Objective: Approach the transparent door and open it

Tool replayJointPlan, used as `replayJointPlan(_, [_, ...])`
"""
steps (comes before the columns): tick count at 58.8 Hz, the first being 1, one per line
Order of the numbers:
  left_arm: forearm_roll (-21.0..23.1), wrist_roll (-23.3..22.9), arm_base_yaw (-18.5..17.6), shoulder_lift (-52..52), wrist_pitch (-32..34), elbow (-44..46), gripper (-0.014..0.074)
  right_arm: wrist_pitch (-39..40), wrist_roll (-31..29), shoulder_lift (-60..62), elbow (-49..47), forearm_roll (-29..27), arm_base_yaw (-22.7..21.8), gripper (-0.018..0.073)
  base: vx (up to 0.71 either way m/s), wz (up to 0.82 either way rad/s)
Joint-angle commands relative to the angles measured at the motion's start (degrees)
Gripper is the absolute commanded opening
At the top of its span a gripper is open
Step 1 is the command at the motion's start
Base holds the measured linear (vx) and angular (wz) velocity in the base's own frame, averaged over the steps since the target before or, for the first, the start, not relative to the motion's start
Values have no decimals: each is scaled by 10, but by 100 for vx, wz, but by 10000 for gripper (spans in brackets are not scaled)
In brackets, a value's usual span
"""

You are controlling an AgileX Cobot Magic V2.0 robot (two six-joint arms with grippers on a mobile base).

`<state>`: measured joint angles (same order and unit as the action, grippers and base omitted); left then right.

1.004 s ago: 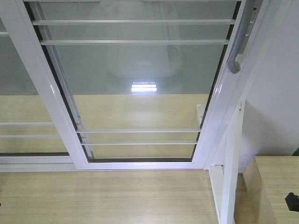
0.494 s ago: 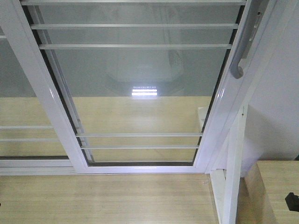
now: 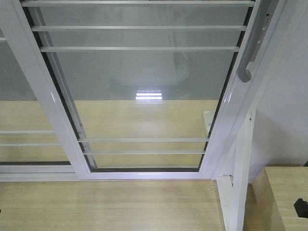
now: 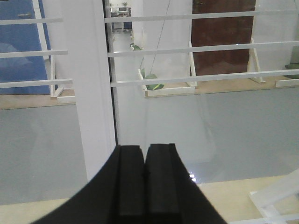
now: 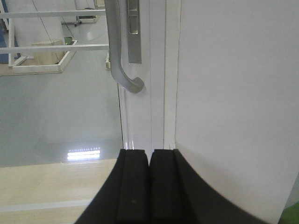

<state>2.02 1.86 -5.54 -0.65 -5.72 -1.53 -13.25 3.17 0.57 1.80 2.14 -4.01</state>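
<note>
The transparent door (image 3: 144, 86) fills the front view: clear glass in a white frame with thin white horizontal bars. Its grey curved pull handle (image 3: 250, 48) sits on the right stile. The handle also shows in the right wrist view (image 5: 119, 51), above and left of my right gripper (image 5: 149, 151), which is shut and empty facing the stile. My left gripper (image 4: 144, 148) is shut and empty, facing the glass and a white stile (image 4: 91, 84). Neither gripper shows in the front view.
A second white-framed glass panel (image 3: 19, 96) overlaps on the left. A bare white frame post (image 3: 239, 178) stands at lower right beside a white wall (image 3: 284, 106). A light wood surface (image 3: 288, 192) is at the bottom right. The floor is light wood (image 3: 106, 207).
The view has crept forward slightly; the door frame and handle sit a little lower and larger in the front view. Nothing was touched.
</note>
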Motion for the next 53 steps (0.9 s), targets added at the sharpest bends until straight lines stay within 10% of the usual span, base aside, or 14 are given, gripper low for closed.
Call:
replayJointPlan(1, [1,-5,-2,-1,48,-18,-6,48,-4,6,7,4,1,-8,0,0])
replayJointPlan(41, [7,-7,-2,-1,73,-17,-6,158,-21,6,6,17,1,-8,0,0])
replayJointPlan(53, [81,-93,-2,-1,169,-10,-6,246,-14,6,-18,10,1,-8,0,0])
